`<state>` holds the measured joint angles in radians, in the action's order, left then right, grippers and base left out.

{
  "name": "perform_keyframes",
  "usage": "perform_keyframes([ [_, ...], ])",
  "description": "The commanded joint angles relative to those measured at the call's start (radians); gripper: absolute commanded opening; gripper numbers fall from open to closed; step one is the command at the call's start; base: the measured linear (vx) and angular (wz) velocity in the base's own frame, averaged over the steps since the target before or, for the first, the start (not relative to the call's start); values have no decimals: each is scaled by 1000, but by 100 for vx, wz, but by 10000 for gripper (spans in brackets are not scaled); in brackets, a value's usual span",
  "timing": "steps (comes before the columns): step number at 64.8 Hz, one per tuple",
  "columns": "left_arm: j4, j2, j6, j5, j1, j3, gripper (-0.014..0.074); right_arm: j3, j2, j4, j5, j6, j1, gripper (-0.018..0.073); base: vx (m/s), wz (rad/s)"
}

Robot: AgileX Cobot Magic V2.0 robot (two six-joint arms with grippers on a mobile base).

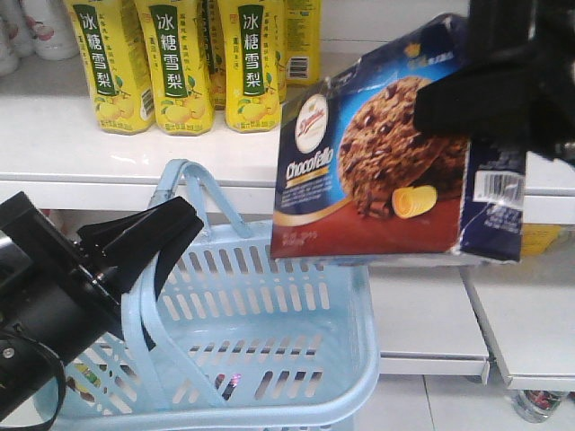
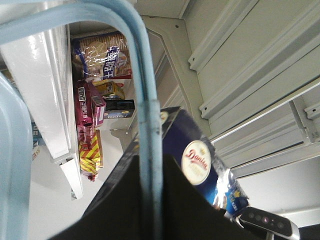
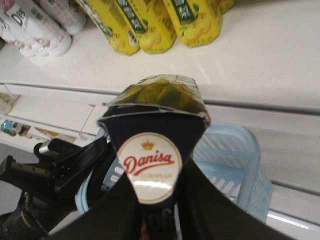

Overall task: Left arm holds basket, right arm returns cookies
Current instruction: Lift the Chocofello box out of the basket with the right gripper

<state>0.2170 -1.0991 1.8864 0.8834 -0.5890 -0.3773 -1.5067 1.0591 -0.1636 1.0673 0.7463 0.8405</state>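
Gripping one cookie box (image 1: 386,162), right pincer (image 1: 503,81); left pincer (image 1: 148,238) holds one basket (image 1: 296,350).

cookie box (image 1: 386,162) above basket (image 1: 269,314), right of its handles | pear-drink bottles (image 1: 180,63) on shelf (image 1: 135,153) behind | left gripper (image 1: 148,238) at handle, left

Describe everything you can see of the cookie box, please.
The cookie box is dark navy cardboard with a chocolate-cookie picture, "Chocofello" lettering, a round white Danisa logo and a white barcode patch. Its edges look creased. The right gripper holds it tilted in the air, above the light blue basket, near the white shelf.
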Motion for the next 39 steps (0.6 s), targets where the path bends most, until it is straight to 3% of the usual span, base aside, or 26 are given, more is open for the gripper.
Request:
perform_keyframes([
  [1, -85, 18, -34, 92, 12, -34, 0, -31, -30, -110, -118, 14, -2, -6, 0, 0],
  [23, -85, 18, -34, 92, 12, -34, 0, -31, -48, -517, -159, 51, -2, -6, 0, 0],
  [39, -85, 18, -34, 92, 12, -34, 0, -28, -17, -760, -163, 98, -4, -6, 0, 0],
])
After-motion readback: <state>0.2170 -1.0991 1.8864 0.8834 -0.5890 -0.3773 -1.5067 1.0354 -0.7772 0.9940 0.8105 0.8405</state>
